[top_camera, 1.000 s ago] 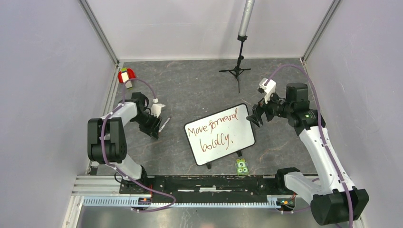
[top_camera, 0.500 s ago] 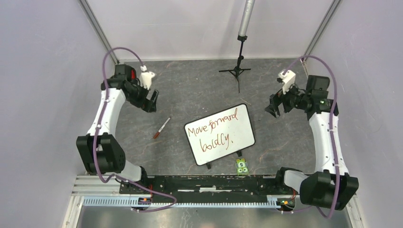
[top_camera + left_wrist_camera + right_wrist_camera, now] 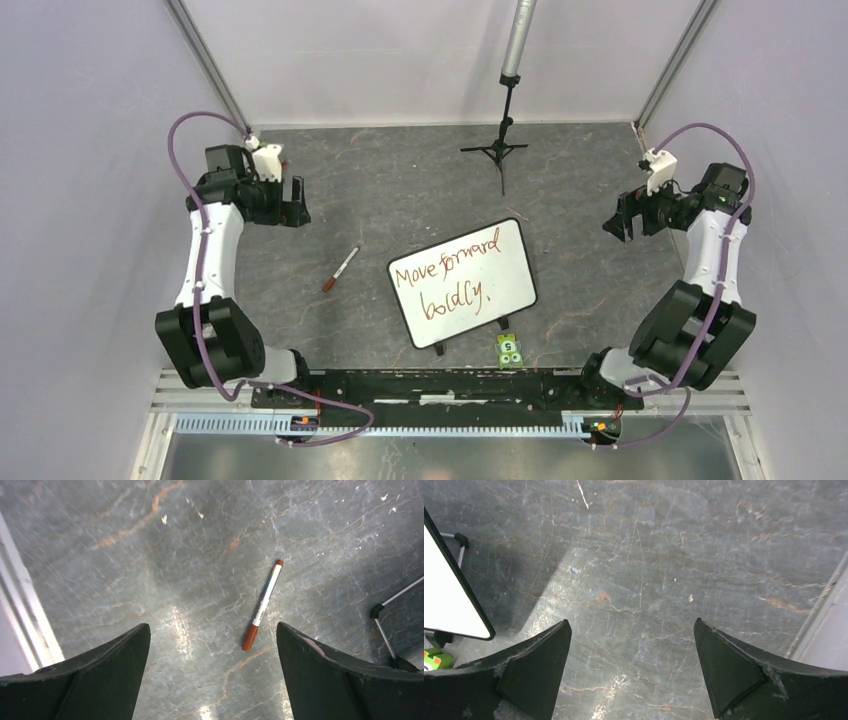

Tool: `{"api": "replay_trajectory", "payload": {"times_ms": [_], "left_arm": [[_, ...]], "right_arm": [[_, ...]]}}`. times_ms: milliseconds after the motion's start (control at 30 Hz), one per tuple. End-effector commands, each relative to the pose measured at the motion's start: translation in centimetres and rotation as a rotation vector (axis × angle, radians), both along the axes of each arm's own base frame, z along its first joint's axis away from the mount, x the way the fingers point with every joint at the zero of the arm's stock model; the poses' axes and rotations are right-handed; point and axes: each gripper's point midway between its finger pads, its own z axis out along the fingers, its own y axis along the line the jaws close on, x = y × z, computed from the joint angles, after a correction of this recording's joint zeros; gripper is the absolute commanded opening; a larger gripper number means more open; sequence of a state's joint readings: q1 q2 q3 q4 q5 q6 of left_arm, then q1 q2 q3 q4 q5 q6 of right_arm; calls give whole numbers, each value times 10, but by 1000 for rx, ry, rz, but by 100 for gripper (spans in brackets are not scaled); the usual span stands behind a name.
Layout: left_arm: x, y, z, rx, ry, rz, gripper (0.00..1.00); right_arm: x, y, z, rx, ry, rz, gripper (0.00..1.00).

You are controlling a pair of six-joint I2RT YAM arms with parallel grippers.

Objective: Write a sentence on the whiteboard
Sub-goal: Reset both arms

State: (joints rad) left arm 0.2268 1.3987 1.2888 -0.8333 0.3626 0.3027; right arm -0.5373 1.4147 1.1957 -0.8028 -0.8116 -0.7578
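Grey marbled bench point(image 3: 400, 180), pale walls on three sides, a small tripod stand point(image 3: 500, 140) at the back.

Item 1: the whiteboard point(image 3: 462, 283) stands on its short legs at the middle of the bench, turned slightly askew, in the same place as a second ago. The sentence point(image 3: 450, 275) is on it in reddish-brown hand, two lines reading "Move forward boldly." It appears complete, with a closing stop.

Item 2: the marker point(image 3: 341, 268) lies flat on the bench left of the board, apart from it and capped at both ends as far as can be told. A second ago the left gripper point(image 3: 297, 203) was down at this spot. It has since let go and risen to the far left, and its wrist view shows the jaws spread wide with nothing between them (the marker lies loose below).

Item 3: the right gripper point(image 3: 618, 215), previously near the board's upper right corner, has drawn back toward the right wall, likewise spread and empty.

Assessment: writing finished, tool put down, both arms retiring. No further work on the board seems called for.
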Motion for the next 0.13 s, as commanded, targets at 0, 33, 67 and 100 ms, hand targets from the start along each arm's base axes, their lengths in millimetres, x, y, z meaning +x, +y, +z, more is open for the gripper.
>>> {"api": "replay_trajectory", "payload": {"times_ms": [0,33,67,100], "left_arm": [[4,5,-4,-28,-51,107,100],[3,5,-6,-29,-52,115,100],[1,5,-7,-30,-53,122,100],[1,5,-5,-31,-60,129,100]], "right_arm": [[2,1,-9,-11,-26,34,98],[1,1,-10,-12,-27,35,98],[1,1,-9,-15,-28,35,98],[1,1,-8,-17,-30,36,98]]}}
